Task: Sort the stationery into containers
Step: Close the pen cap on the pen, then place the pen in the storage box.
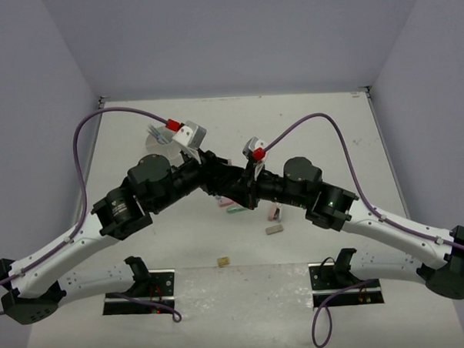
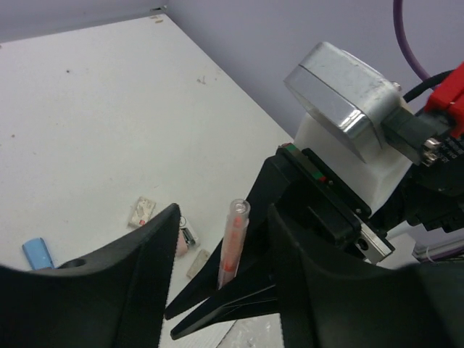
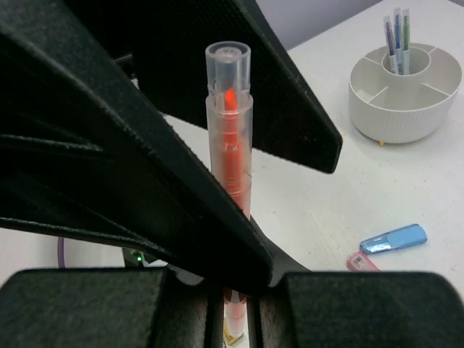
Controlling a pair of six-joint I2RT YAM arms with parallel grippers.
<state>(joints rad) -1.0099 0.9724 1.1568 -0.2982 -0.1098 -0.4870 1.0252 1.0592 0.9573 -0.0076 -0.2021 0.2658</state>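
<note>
Currently right gripper [image 3: 232, 310] pinches the red pen [image 3: 230, 145]; left gripper [image 2: 225, 225] straddles it, seemingly without touching.

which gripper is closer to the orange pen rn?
Right. The right gripper is shut on the orange pen, at the end opposite its clear cap. The left gripper straddles the pen, one finger on either side, with gaps showing.

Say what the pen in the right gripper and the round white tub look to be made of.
The pen: clear, glossy plastic, likely; the orange-red core shows through barrel and cap. The tub: white plastic by the look, matte, with a finely ribbed outer wall and thin moulded dividers; ceramic cannot be ruled out.
</note>
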